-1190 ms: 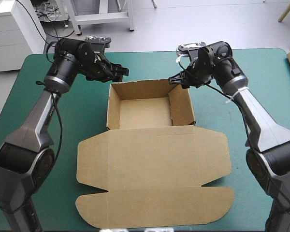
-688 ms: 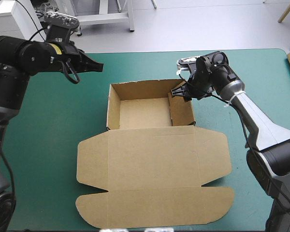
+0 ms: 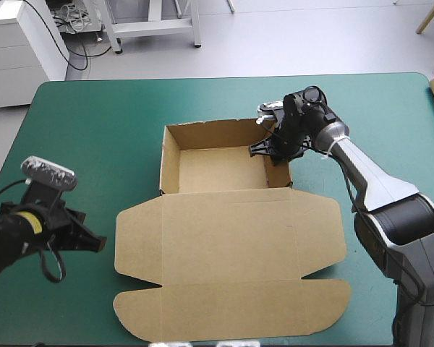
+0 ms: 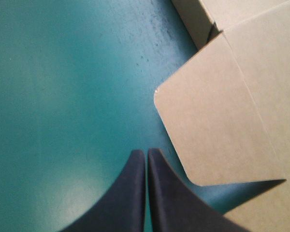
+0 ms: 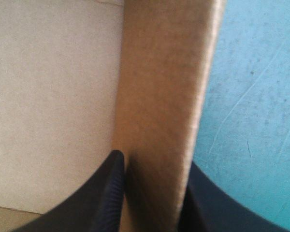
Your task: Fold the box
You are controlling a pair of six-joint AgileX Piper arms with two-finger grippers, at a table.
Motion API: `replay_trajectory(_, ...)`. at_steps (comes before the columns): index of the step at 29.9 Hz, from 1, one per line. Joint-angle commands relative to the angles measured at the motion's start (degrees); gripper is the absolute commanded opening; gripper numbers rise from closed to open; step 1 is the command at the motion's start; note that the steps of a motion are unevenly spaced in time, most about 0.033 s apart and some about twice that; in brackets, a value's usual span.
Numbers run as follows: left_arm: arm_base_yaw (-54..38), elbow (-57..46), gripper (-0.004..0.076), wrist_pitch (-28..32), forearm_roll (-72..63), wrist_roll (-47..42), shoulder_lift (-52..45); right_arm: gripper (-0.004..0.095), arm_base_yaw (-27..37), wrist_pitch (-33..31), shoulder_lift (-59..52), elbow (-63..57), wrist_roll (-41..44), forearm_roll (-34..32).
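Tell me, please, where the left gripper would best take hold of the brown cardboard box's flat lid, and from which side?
Probably the rounded side flap on the left edge of the lid, from the robot's left, where the left gripper sits. The flap lies flat with a free edge on the teal-green cover, so the shut black fingers should open and slip one underneath.

A laboratory or robotics test room is indicated. A table [image 3: 202, 101] with a teal-green cover is set on a pale grey floor [image 3: 311, 36]. A white drawer cabinet [image 3: 18, 50], loose cables [image 3: 71, 20] and a white metal frame [image 3: 155, 27] are noted beyond its far edge.
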State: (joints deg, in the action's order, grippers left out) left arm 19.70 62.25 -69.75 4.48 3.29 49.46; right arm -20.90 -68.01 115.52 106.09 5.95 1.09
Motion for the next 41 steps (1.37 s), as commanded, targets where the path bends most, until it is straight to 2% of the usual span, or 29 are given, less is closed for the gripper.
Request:
replay_trajectory(1,0.3,-6.8,-0.0008,4.0,-1.2,-0.8,-8.0,-0.0006,0.2,1.1,-3.2,1.3,-0.6,0.3)
replay_trajectory(7,0.3,-20.5,-0.0008,4.0,-4.5,-0.9,-20.1,-0.0020,0.6,1.1,-3.2,1.5,-0.6,0.1)
replay_trajectory(12,0.3,-27.4,-0.0008,2.7,-4.9,-0.9,-27.5,-0.0019,5.0,1.1,-4.7,2.8,-0.8,0.5)
replay_trajectory(18,0.3,-30.3,-0.0008,2.0,-5.0,-0.9,-32.5,-0.0020,15.9,1.0,-7.9,2.8,-3.1,0.4)
replay_trajectory(29,0.3,-30.4,-0.0008,2.2,-4.9,-0.9,-32.6,-0.0020,39.7,1.0,-9.8,2.3,-8.6,-1.1)
replay_trajectory(38,0.3,-30.4,-0.0008,2.2,-4.9,-0.9,-32.6,-0.0007,50.8,1.0,-9.8,2.3,-6.0,-3.8)
replay_trajectory(41,0.3,-30.4,-0.0008,2.2,-4.9,-0.9,-32.6,0.0097,51.6,1.0,-9.8,2.3,-6.0,-4.6)
